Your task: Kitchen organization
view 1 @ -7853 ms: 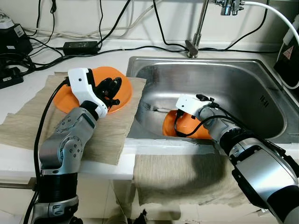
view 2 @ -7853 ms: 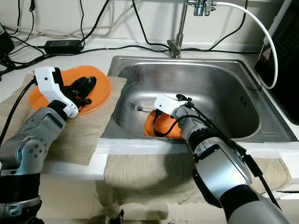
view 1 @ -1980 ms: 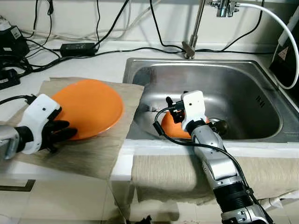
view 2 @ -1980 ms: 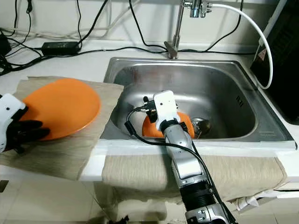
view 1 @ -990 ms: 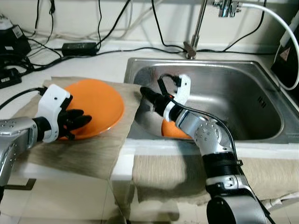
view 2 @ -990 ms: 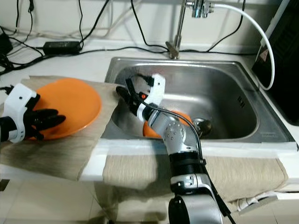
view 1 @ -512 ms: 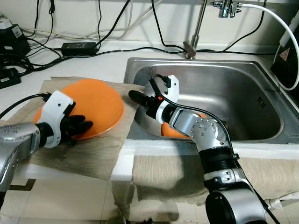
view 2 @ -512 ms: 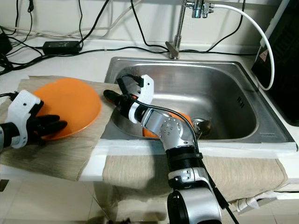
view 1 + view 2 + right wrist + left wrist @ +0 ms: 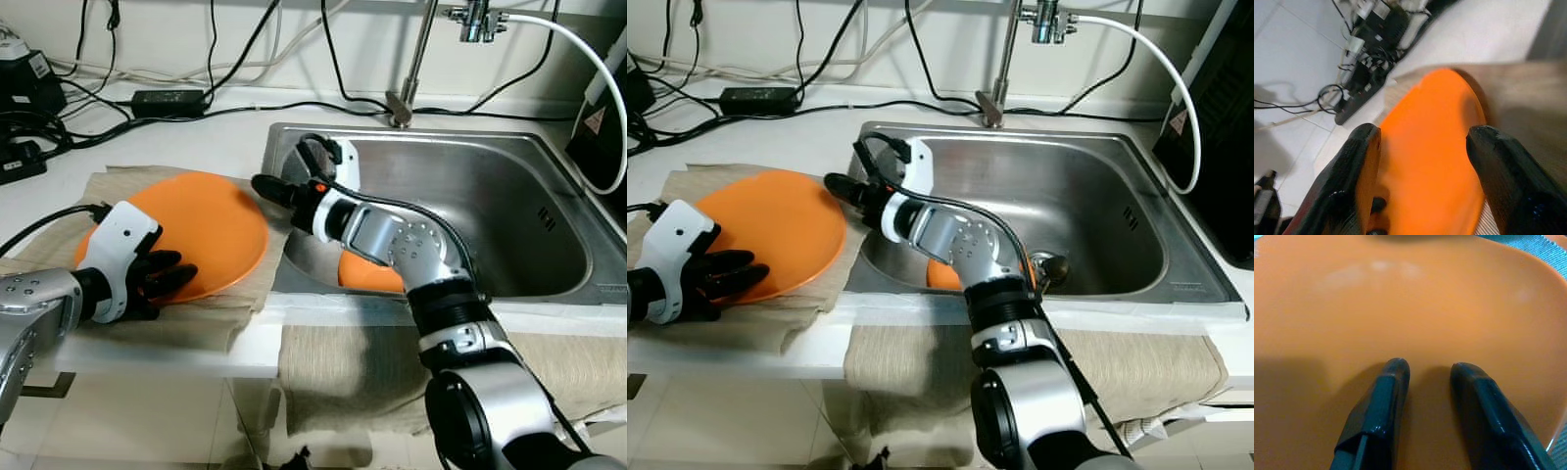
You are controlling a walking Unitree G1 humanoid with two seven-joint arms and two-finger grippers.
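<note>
From the head views, the smooth, round orange plate (image 9: 186, 235) lies on a coarse beige cloth (image 9: 211, 318) spread on the white surface (image 9: 186, 132) beside the shiny steel sink (image 9: 509, 186); a second orange dish (image 9: 367, 274) sits in the basin. The left tool (image 9: 167, 277) rests on the plate's near edge, while the right tool (image 9: 266, 188) reaches across the sink rim toward its far edge. The left wrist view shows two glossy black fingers (image 9: 1381, 404) slightly parted, pressed flat on the plate and gripping nothing. The right wrist view shows its fingers (image 9: 1359, 161) spread wide, framing the plate. The step looks like a two-armed pickup; next, close on the thin rim.
</note>
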